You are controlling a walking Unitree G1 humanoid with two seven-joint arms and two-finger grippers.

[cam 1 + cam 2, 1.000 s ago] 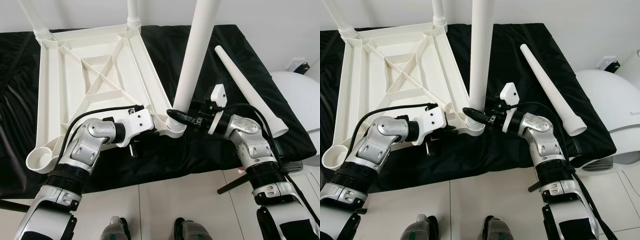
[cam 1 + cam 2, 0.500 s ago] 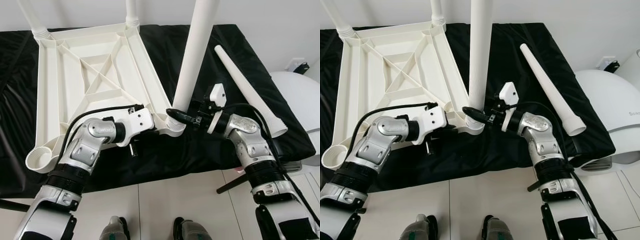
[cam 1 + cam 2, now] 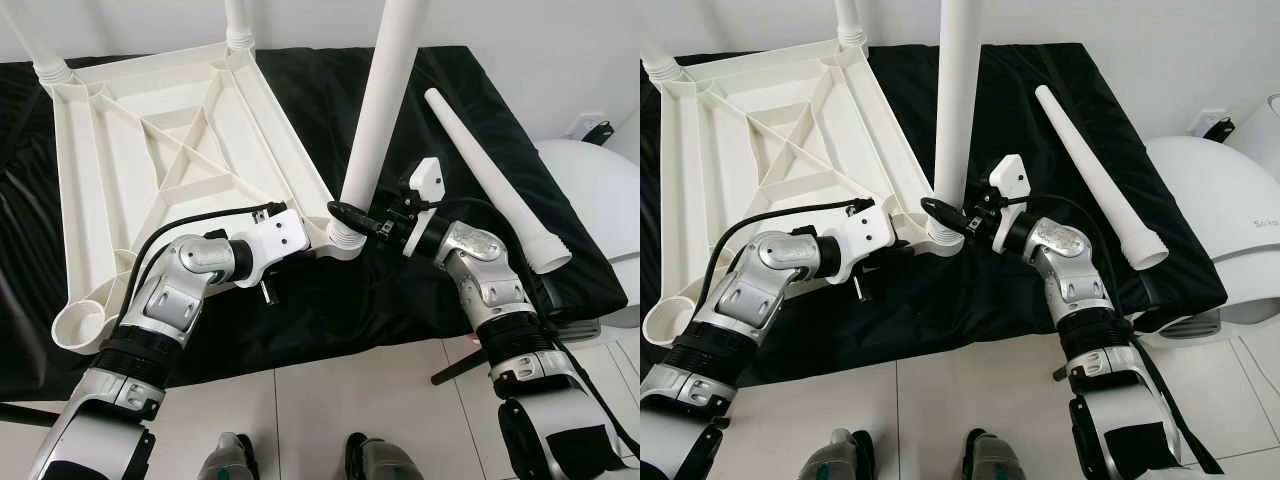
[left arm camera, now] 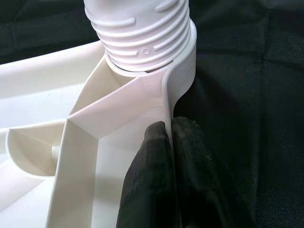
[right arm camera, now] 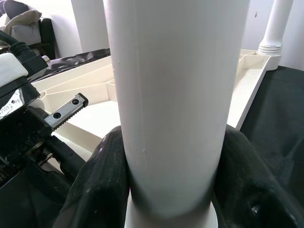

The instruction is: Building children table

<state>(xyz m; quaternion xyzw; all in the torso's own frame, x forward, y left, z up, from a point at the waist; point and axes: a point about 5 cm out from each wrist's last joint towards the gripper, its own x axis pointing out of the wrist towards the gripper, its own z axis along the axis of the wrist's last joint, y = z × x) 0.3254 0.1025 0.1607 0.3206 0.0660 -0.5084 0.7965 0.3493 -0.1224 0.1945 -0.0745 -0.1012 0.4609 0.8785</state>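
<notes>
Two grippers work: left gripper (image 4: 168, 142) pinches the tabletop (image 3: 150, 150) rim (near the socket), right gripper (image 5: 171, 190) clasps the leg (image 3: 385, 95).

White table frame (image 3: 150, 150), white legs (image 3: 385, 90); black cloth (image 3: 330, 300); black claw fingers (image 4: 161, 180).

White table top upside down, one leg loose beside it.

We see the ribbed top (image 3: 170, 160) lying underside up on black cloth, its cross-braced webs showing. Legs stand in the two far corner sockets, at 11 and 12 o'clock. A third leg (image 3: 385, 95) rises nearly upright from the near right socket (image 3: 345, 240), its threaded collar seated in the ring. The near left socket (image 3: 80, 325), at 8 o'clock, holds none. A tapered spare leg (image 3: 490, 170) lies flat at 2 o'clock, wide end toward us.
</notes>
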